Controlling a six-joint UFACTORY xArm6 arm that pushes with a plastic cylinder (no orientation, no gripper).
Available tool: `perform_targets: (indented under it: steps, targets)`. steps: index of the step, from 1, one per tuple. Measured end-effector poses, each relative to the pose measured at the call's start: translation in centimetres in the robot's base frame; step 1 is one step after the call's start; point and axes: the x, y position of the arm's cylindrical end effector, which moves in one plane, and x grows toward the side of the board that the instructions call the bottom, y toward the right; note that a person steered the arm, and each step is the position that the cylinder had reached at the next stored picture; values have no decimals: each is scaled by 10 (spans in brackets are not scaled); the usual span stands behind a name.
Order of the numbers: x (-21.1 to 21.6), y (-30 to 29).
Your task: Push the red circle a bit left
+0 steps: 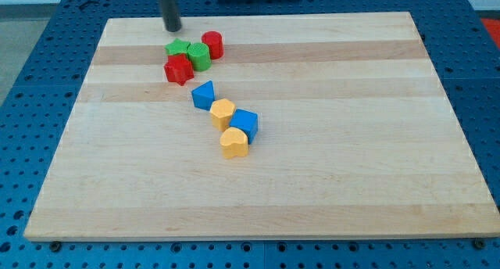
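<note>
The red circle [212,44] stands near the board's top, touching the right side of a green circle [198,56]. My tip [172,28] rests on the board to the upper left of this cluster, about 50 pixels left of the red circle and just above a green block [177,48]. A red star-shaped block [179,69] sits below the green block. The rod comes down from the view's top edge.
A blue triangle [204,95], a yellow hexagon [223,112], a blue cube [244,122] and a yellow heart [233,142] form a diagonal chain below the cluster. The wooden board [351,144] lies on a blue perforated table.
</note>
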Motion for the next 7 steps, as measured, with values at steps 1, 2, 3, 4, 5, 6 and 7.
perform_targets:
  steps: [1, 2, 3, 4, 5, 6, 7]
  targets:
    - [6, 77]
    - [31, 125]
    - [35, 126]
    - [35, 110]
    - [37, 103]
    - [54, 102]
    - [60, 90]
